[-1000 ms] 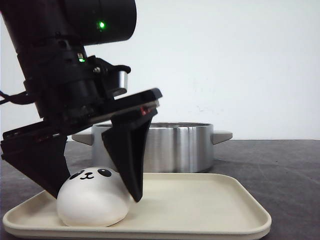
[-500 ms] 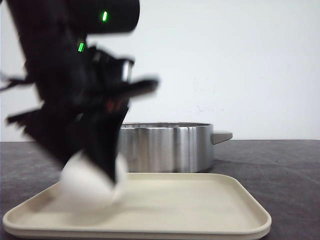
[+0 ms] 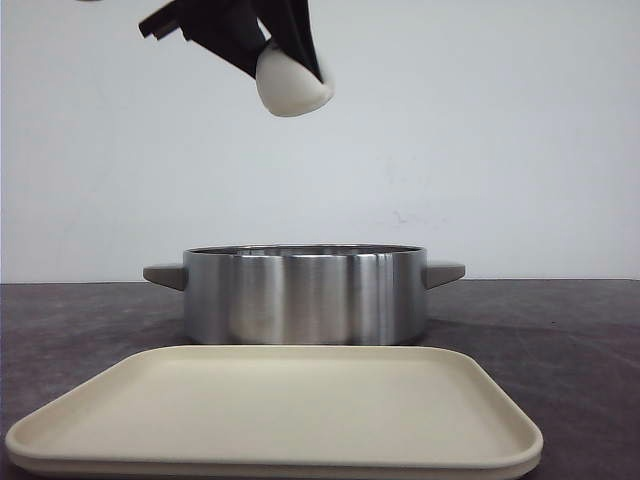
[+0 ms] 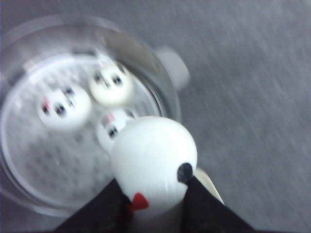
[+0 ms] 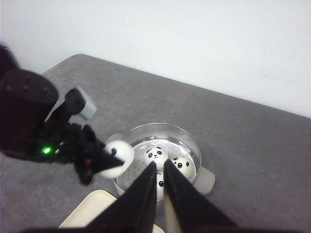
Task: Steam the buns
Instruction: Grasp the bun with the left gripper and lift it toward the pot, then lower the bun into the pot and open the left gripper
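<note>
Three buns (image 4: 111, 85) lie in the pot (image 3: 305, 294); the left gripper (image 3: 285, 65), jaws clamped on the fourth bun (image 3: 292, 85), hovers above, tray (image 3: 275, 412) bare, right gripper (image 5: 159, 189) nearly closed, empty.

Front camera sits low, near surface (image 3: 560, 320) level, looks horizontally past tray (image 3: 275, 405) at pot (image 3: 305, 295) side. Left wrist camera looks steeply down into pot (image 4: 87, 116), close, blurred. Right wrist camera looks down at pot (image 5: 160, 158) from higher, farther off. All three views share pot.
</note>
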